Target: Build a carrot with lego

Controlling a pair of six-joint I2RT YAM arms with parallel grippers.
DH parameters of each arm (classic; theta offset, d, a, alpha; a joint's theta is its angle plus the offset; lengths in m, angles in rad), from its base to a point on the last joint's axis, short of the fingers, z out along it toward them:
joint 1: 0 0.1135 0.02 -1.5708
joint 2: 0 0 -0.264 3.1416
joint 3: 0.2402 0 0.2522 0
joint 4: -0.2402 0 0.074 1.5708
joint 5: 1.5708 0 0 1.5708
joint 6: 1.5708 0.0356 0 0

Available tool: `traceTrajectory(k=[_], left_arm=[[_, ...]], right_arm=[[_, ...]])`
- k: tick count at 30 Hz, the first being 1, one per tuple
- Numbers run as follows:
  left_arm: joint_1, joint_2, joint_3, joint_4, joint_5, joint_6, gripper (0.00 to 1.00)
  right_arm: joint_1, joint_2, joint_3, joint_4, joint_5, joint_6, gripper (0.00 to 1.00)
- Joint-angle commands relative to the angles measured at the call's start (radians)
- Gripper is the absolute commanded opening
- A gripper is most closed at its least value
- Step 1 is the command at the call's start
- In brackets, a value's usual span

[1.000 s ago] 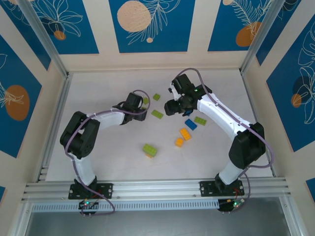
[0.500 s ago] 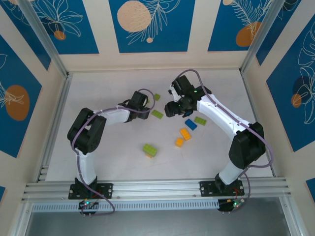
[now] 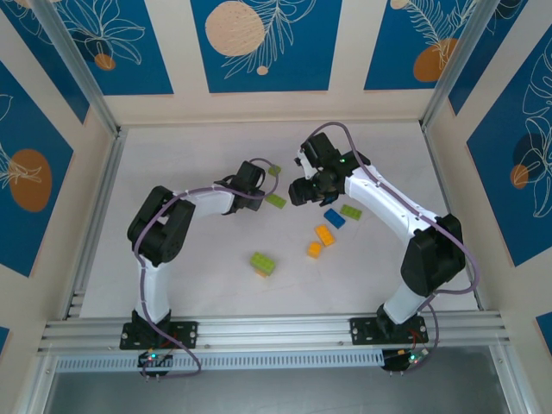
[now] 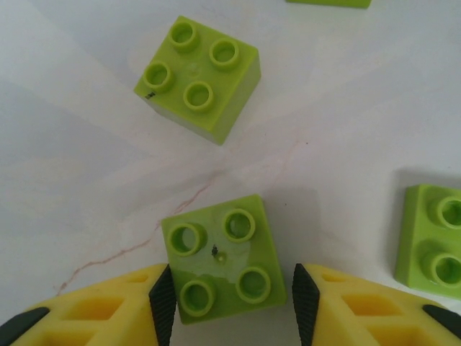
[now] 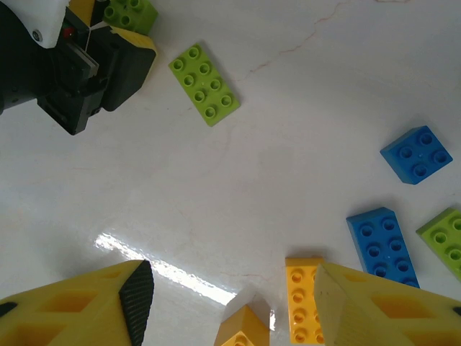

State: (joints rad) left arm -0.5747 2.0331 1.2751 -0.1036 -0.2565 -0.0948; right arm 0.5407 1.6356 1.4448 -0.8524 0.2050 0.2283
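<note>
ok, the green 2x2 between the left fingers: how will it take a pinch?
Likely rigid: the green 2x2 brick looks like hard moulded plastic. Sitting skewed to the pads, it may twist square when they close. Flat and squat, so tipping or rolling seems unlikely.

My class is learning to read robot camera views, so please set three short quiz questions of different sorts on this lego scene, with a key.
1. True or false: the left gripper has its jaws on either side of a lime green four-stud brick.
2. How many blue bricks lie on the table in the right wrist view? A one, B two, C four.
3. What colour is the eight-stud brick near the left gripper in the right wrist view?
Key: 1 true; 2 B; 3 lime green.
</note>
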Motion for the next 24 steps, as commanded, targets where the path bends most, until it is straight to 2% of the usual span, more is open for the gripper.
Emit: traceTrajectory(k=[1, 10, 13, 19, 24], left_arm=[[-0.014, 0.013, 0.018, -0.023, -0.014, 0.006, 0.47], [-0.013, -0.034, -0.008, -0.030, 0.018, 0.015, 0.33], [-0.015, -0.083, -0.040, -0.040, 0.041, 0.019, 0.32], [-0.032, -0.275, -0.166, -0.062, 0.127, 0.011, 0.31], [-0.079, -0.378, -0.211, -0.113, 0.187, 0.013, 0.33]], right_arm=[[-0.005, 0.014, -0.011, 0.001, -0.027, 0.003, 0.61], [-0.005, 0.006, -0.031, 0.006, -0.026, 0.003, 0.60], [-0.004, 0.001, -0.039, 0.007, -0.029, 0.002, 0.60], [-0.004, -0.003, -0.065, 0.016, -0.028, -0.007, 0.60], [-0.004, -0.004, -0.092, 0.030, -0.035, -0.007, 0.60]])
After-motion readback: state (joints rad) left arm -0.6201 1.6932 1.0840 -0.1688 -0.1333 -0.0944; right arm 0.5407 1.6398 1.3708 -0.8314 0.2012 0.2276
